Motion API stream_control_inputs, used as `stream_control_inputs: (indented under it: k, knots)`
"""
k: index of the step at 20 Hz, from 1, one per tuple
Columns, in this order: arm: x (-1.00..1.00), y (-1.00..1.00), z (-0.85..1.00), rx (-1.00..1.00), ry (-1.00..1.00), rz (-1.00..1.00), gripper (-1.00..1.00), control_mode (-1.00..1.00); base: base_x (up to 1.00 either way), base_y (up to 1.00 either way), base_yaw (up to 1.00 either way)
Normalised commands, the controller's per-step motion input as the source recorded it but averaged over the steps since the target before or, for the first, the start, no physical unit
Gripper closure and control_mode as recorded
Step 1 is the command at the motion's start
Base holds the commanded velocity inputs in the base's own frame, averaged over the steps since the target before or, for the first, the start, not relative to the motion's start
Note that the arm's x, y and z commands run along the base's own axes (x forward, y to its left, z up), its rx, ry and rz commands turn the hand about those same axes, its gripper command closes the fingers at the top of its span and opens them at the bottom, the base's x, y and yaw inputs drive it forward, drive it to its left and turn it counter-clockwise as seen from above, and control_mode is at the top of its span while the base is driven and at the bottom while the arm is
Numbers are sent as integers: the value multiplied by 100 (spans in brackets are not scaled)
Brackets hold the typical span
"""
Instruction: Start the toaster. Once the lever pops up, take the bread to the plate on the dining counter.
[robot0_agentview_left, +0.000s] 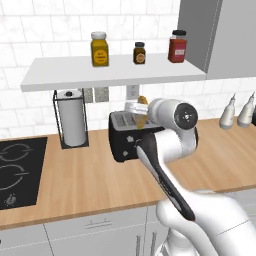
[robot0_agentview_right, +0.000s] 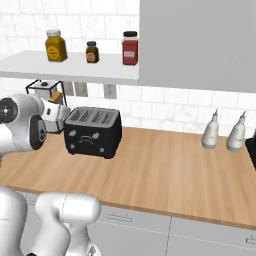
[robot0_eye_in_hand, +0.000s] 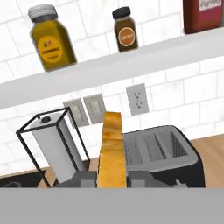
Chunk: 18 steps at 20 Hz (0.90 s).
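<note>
The robot's gripper (robot0_eye_in_hand: 112, 180) is clenched on the bread (robot0_eye_in_hand: 111, 148), a slice with an orange-brown crust, seen edge-on and standing upright between the two finger tips in the hand view. In the left base view the bread (robot0_agentview_left: 141, 112) sits in the air in front of the toaster (robot0_agentview_left: 131, 136), clear of its top, with the white hand beside it and the arm's large rounded joint just to the right. The toaster is a boxy black appliance with four slots on top and small white markings on its front; it stands on a light wooden counter (robot0_agentview_left: 90, 180) over white cabinets, near the tiled back wall. In the right base view the toaster (robot0_agentview_right: 93, 131) is in full sight with its slots showing. To the toaster's left, in the left base view, stands a paper towel roll (robot0_agentview_left: 72, 118) in a black wire holder, and further left a black cooktop (robot0_agentview_left: 17, 172) is set into the counter. Above, a white shelf (robot0_agentview_left: 110, 72) carries a yellow jar (robot0_agentview_left: 99, 49), a small dark jar (robot0_agentview_left: 139, 53) and a red jar (robot0_agentview_left: 177, 46). Wall outlets (robot0_agentview_left: 132, 92) sit under the shelf. Well to the right on the counter stand two pale bottles (robot0_agentview_right: 210, 130) side by side.
</note>
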Motion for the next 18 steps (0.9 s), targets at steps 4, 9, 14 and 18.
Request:
stream_control_inputs:
  k: [4,9,14,18]
  knots:
    - [-100,-4,36,11,16,0,100,-100,0,0,0]
    - [-100,-6,9,6,25,0,100,-100,0,0,0]
    - [-100,3,-7,-4,17,0,100,-100,0,0,0]
    - [-95,0,-26,-1,17,0,100,-100,0,0,0]
